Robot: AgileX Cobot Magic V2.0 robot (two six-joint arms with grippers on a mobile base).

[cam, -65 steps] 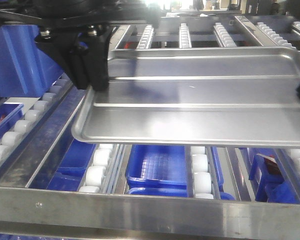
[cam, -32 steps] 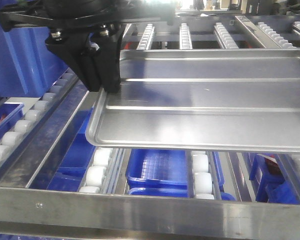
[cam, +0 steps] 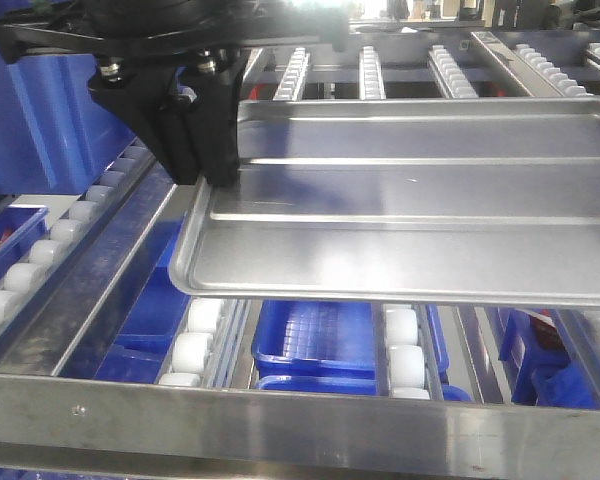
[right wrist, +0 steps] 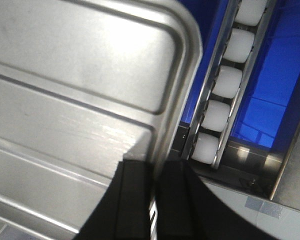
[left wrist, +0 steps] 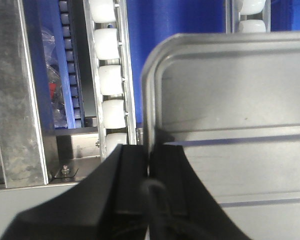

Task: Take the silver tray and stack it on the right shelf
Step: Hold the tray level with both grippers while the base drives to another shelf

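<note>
Silver tray (cam: 400,215) sits over the right shelf (cam: 280,415), above its white rollers (cam: 192,350). L gripper (left wrist: 149,162) is clamped tight on the tray's left rim, and R gripper (right wrist: 157,172) is pinched on the right rim. Vs 0.5 s ago I see almost no shift; vs 1 s ago the tray's further right.
</note>
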